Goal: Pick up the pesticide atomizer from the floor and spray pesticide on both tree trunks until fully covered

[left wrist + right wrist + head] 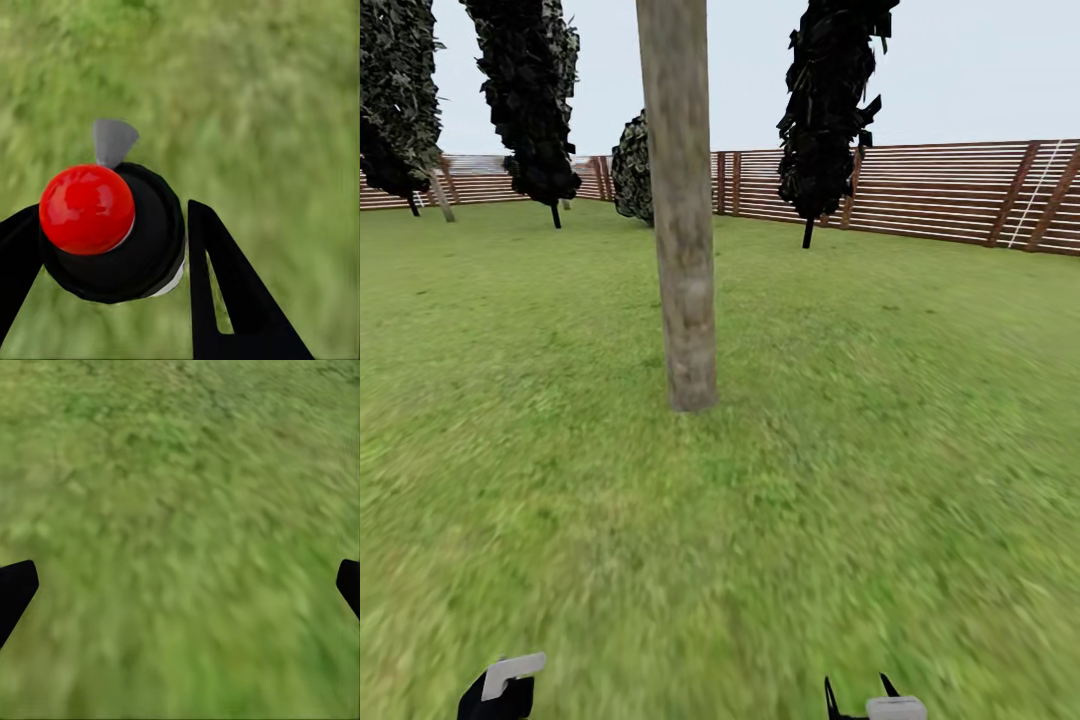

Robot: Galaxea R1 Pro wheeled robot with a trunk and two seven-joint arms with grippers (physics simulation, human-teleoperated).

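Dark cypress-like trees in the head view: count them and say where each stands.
4. One at the far left edge, one left of the trunk, a short one right behind the trunk, one right of it. More may stand outside the frame.

Right wrist camera, looking along the right gripper point(180, 589) toward the lawn point(180, 495). The two black fingertips point(15, 589) enter at opposite edges of the frame, set wide apart with nothing between them, and only their ends are visible. Behind them lies mottled green grass, blurred throughout, with slightly darker patches toward the far side and paler yellow-green streaks nearer the fingers
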